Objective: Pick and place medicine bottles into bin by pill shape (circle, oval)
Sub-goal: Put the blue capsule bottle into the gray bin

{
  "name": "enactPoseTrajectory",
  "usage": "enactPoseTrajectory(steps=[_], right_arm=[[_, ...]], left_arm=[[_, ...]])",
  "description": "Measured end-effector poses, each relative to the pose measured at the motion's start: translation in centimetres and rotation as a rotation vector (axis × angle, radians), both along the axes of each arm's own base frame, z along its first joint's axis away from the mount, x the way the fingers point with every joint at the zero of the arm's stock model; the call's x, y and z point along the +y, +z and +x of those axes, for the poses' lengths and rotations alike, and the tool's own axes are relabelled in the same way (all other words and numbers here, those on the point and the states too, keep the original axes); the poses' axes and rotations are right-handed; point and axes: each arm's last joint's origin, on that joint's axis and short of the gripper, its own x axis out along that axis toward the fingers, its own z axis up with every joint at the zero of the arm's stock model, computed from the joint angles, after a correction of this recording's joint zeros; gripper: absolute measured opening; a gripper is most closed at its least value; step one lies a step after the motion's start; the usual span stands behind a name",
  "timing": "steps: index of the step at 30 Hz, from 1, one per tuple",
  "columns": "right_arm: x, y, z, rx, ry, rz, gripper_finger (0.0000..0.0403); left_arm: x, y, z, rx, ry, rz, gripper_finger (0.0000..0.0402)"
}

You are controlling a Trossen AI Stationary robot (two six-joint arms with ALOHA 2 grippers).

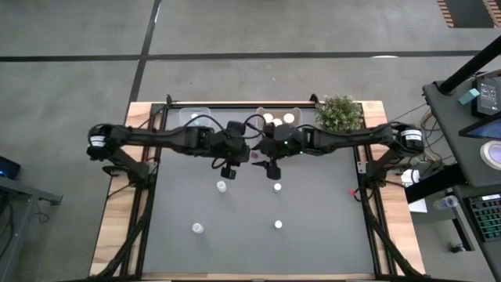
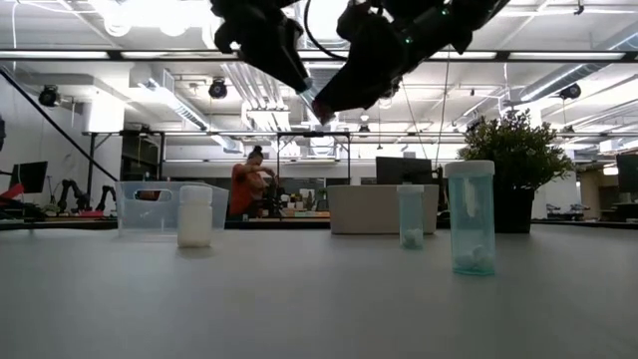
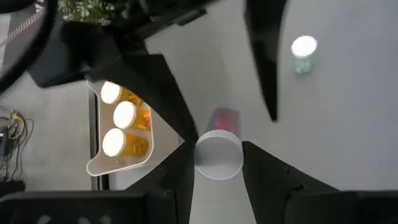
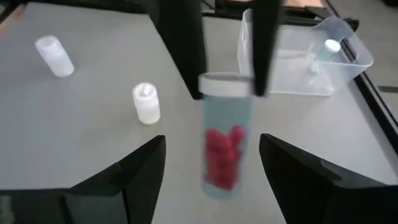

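Note:
A clear bottle with a white cap and red pills (image 4: 222, 155) is up in the air over the table's far middle (image 1: 254, 156), between my two grippers. My left gripper (image 3: 217, 167) is shut on it. My right gripper (image 4: 212, 171) is open, with a finger on either side of the bottle's body and a gap to each. Several other white-capped bottles stand on the table (image 1: 221, 186) (image 1: 277, 186) (image 1: 197, 228) (image 1: 278, 225). My left gripper pinches the bottle's white cap (image 4: 227, 83) between its two fingers (image 4: 186, 56), one on each side of the cap's rim. The fingers reach along the bottle from its cap end. The bottle is lifted clear of the table, its body pointing away from the gripper.
A clear bin (image 1: 192, 116) with one bottle stands at the far edge, left of a white bin (image 1: 278, 119) holding orange bottles. A green potted plant (image 1: 340, 113) stands at the far right. In the low view a person (image 2: 247, 189) shows in the room behind.

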Motion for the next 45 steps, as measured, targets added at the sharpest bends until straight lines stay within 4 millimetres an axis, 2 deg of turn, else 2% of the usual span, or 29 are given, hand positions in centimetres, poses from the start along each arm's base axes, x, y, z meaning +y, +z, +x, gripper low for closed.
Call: enactPoseTrajectory(steps=[8,19,26,31,40,45], right_arm=[[-0.2,-0.1,0.8,0.026,0.005,-0.01,0.0234],[-0.3,-0.2,0.6,0.027,-0.013,-0.032,0.0143],[-0.3,-0.2,0.6,0.026,-0.013,-0.033,0.0096],[-0.3,-0.4,0.5,0.031,-0.006,-0.045,0.0096],[-2.1,-1.6,-0.3,0.068,-0.062,-0.033,0.0102],[-2.5,-2.6,-1.2,-0.006,-0.095,-0.026,0.0101]], left_arm=[[0.2,-0.1,0.2,0.004,0.0,0.005,0.0102],[0.2,0.2,0.0,-0.004,-0.003,0.008,0.0102],[0.2,0.2,0.0,0.0,-0.02,0.025,0.0118],[0.2,0.3,0.0,0.002,-0.033,0.037,0.0132],[0.5,1.2,-0.9,-0.001,-0.019,0.118,0.0154],[1.0,1.4,-2.0,-0.096,-0.038,-0.004,0.0155]])
